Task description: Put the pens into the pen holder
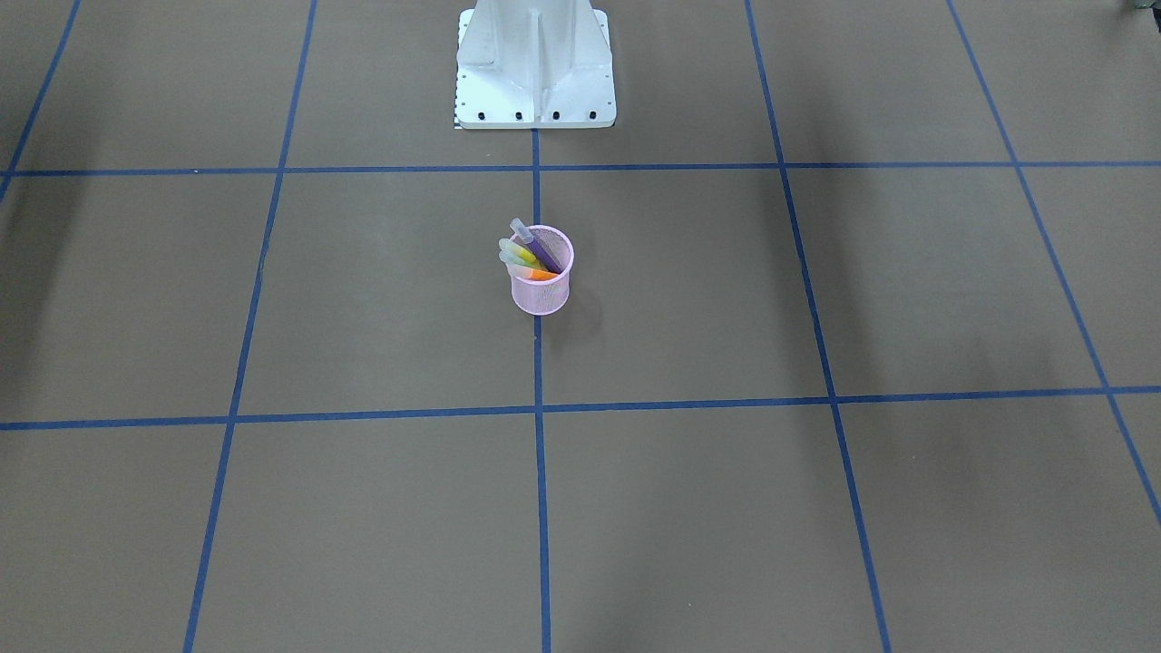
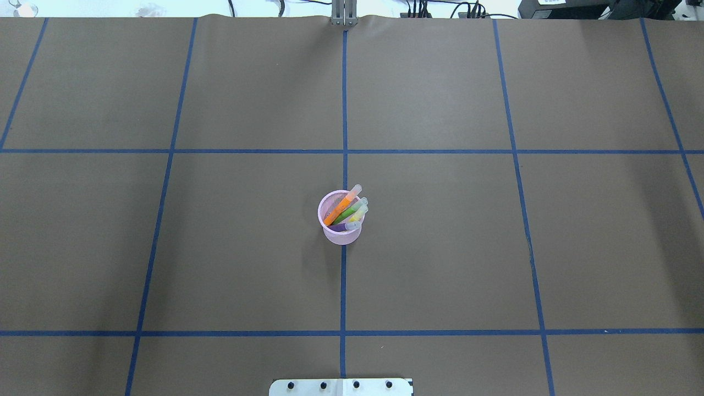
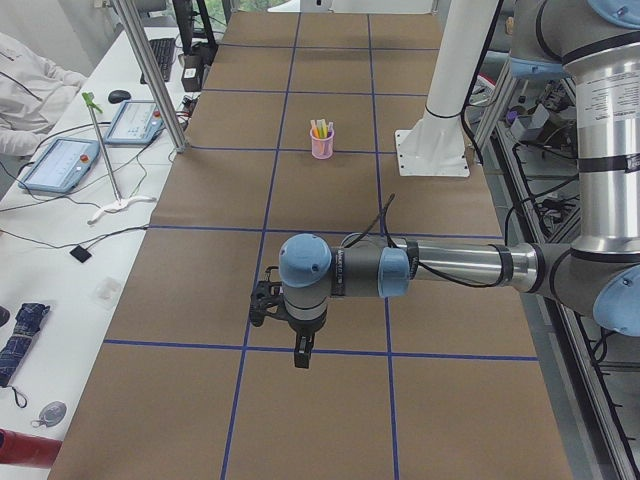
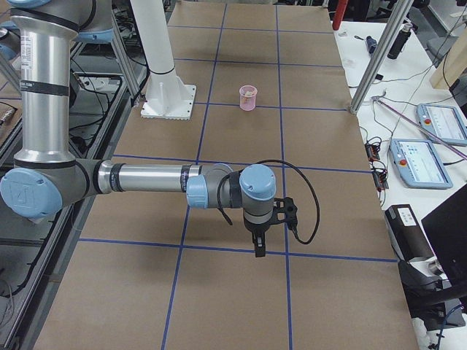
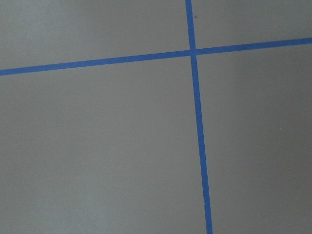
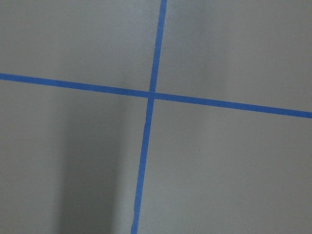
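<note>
The pink mesh pen holder point(image 1: 541, 292) stands upright near the table's middle, on a blue tape line. All the pens lean inside it with pale caps sticking out over the rim: purple point(image 1: 544, 249), yellow point(image 1: 524, 255), green point(image 1: 528, 264) and orange point(image 1: 544, 274). The holder also shows in the overhead view point(image 2: 342, 234), the left view point(image 3: 322, 148) and the right view point(image 4: 248, 100). My left gripper point(image 3: 301, 357) and right gripper point(image 4: 259, 249) hang far from the holder, over bare table. They show only in side views, so I cannot tell if they are open or shut.
The white robot base point(image 1: 535, 77) stands behind the holder. Blue tape lines point(image 2: 344, 110) grid the brown table. Metal posts point(image 3: 150, 70) point(image 4: 379, 55) and teach pendants point(image 3: 60, 165) point(image 4: 419, 162) line the side benches. A person point(image 3: 25, 80) sits at the left bench.
</note>
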Robot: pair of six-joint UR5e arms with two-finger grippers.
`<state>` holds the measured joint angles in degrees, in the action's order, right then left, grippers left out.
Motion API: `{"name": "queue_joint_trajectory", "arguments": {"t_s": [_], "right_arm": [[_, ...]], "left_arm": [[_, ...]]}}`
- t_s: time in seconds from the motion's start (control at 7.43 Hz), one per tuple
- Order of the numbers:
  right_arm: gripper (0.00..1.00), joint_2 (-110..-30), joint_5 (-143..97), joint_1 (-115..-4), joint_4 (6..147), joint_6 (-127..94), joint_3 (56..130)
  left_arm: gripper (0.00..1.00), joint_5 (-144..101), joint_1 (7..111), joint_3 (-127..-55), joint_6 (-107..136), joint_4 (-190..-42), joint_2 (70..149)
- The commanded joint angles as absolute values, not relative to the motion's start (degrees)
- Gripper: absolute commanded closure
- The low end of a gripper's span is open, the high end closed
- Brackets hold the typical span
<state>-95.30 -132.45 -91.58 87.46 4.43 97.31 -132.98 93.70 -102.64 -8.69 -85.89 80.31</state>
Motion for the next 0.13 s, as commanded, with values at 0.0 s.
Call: {"name": "queue_joint_trajectory", "arguments": {"t_s": [0.0], "right_arm": [[0.0,-95.45,-132.36,-91.58,87.54,4.48,97.38]], "left_arm": [[0.0,-132.98,93.69,-102.57,-8.7,-85.87,79.72]]}}
